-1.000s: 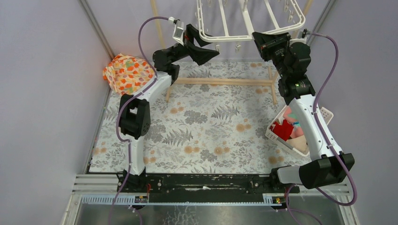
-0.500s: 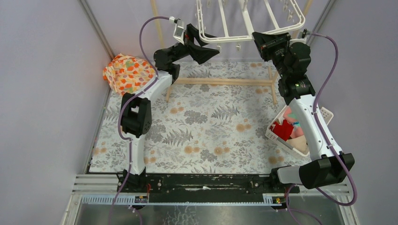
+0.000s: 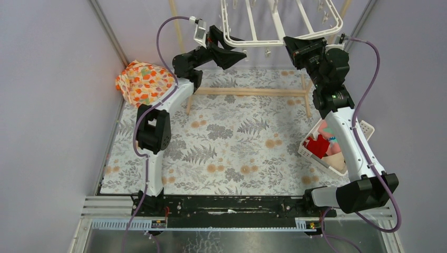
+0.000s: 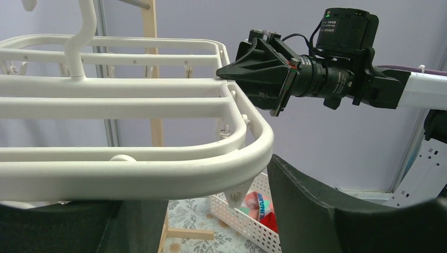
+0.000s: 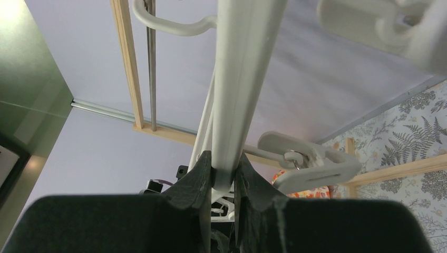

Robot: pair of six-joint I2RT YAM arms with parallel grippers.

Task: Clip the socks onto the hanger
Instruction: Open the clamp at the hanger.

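Right wrist view: your right gripper point(image 5: 222, 176) is pinching the hanger point(image 5: 248, 68) bar, likely to steady it.
Your left gripper point(image 3: 235, 48) stands spread about the hanger's other near corner, ready to brace it; the socks point(image 3: 319, 146) lie in the basket point(image 3: 304, 151), close together.

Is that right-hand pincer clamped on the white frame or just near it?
Clamped. The right pincer has both fingers pressed against the hanger rail, one each side.

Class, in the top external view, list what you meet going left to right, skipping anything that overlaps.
Orange-flowered cloth bundle → left arm's black tool → right arm's black tool → white slatted plastic basket.
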